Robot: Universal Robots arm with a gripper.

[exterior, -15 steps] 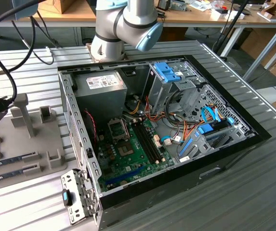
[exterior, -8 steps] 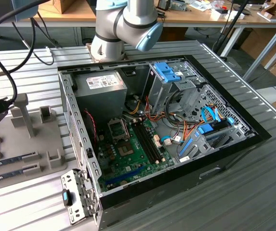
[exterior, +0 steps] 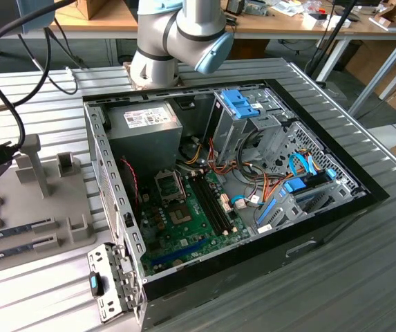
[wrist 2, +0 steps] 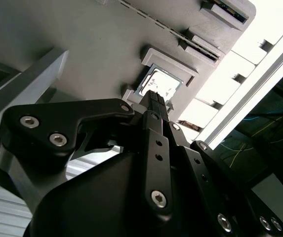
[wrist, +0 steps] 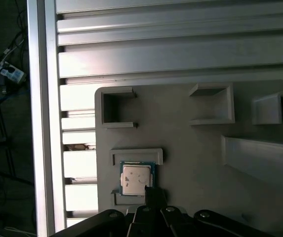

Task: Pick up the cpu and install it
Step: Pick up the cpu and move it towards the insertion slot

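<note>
Black, angular tool (wrist: 152,196) sits at the edge of the cpu (wrist: 137,178), a flat square chip with a shiny silver top, lying in a matte grey holder (wrist: 195,163); the tool is closed.

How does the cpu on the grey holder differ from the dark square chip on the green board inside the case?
The cpu has a pale, silvery metal top, while the dark square chip looks dull. The cpu lies in a pocket of the grey holder outside the computer case, whereas the dark square chip sits on the green board inside it. Both are small, flat and square.
</note>
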